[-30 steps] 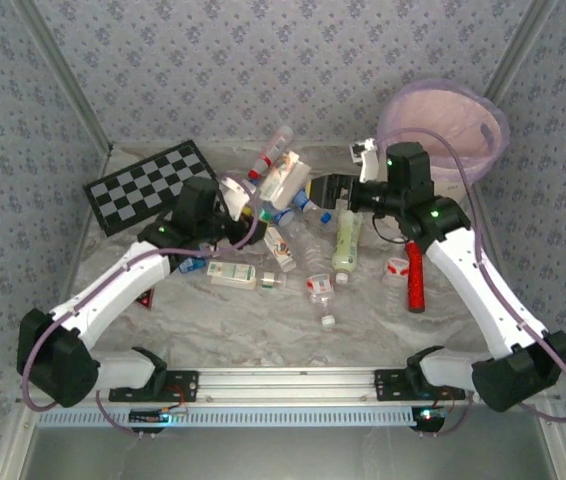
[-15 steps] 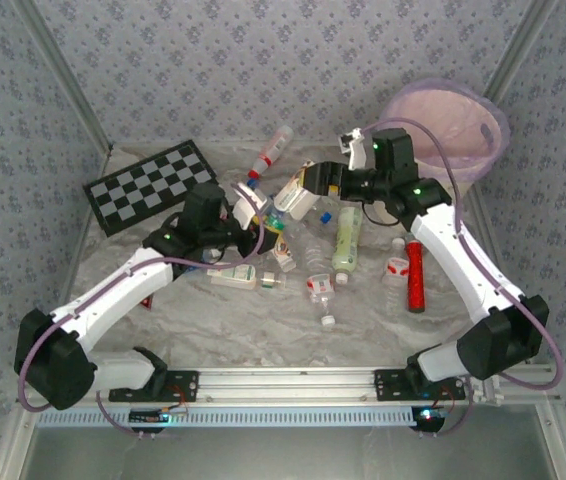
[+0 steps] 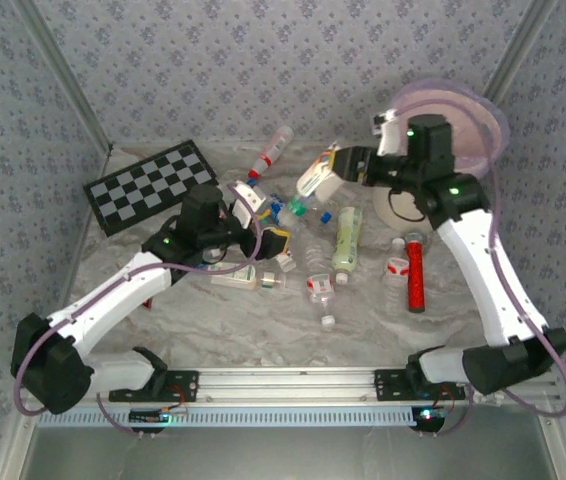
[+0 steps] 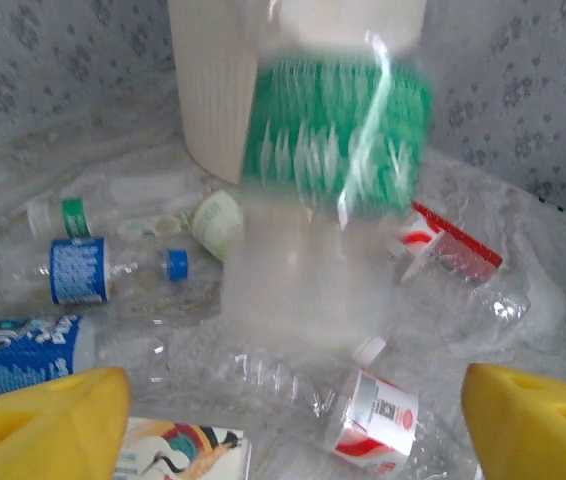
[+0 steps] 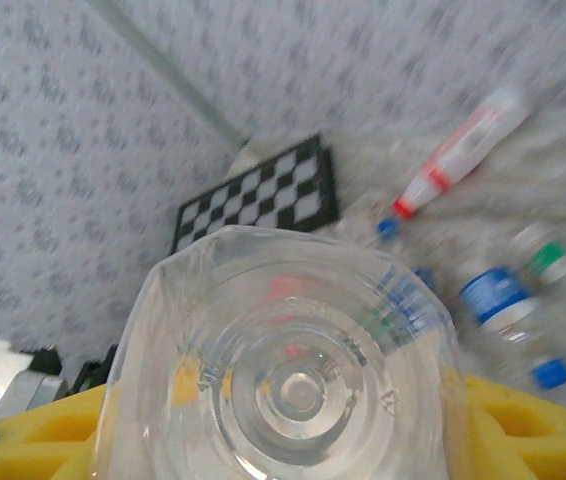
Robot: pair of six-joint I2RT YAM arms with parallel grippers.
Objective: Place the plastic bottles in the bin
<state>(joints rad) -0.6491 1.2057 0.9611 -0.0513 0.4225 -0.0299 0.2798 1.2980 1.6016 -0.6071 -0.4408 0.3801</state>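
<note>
Grips clear green-labelled plastic bottle (image 3: 315, 178) in right gripper (image 3: 335, 170), aloft left of large cream pink-lined bin (image 3: 475, 96), far right. Spreads left gripper (image 3: 265, 228) wide, empty. Risks dropping bottle short of rim if base-end grip slips.

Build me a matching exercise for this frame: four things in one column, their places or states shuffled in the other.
Column one:
A. checkerboard
B. red cylinder
C. right hand
D. left hand

Column two:
1. open, over the loose bottles
2. closed on a bottle, held up off the table
3. at the far left
4. lying beside the right arm

Pairs: A-3, B-4, C-2, D-1
</note>
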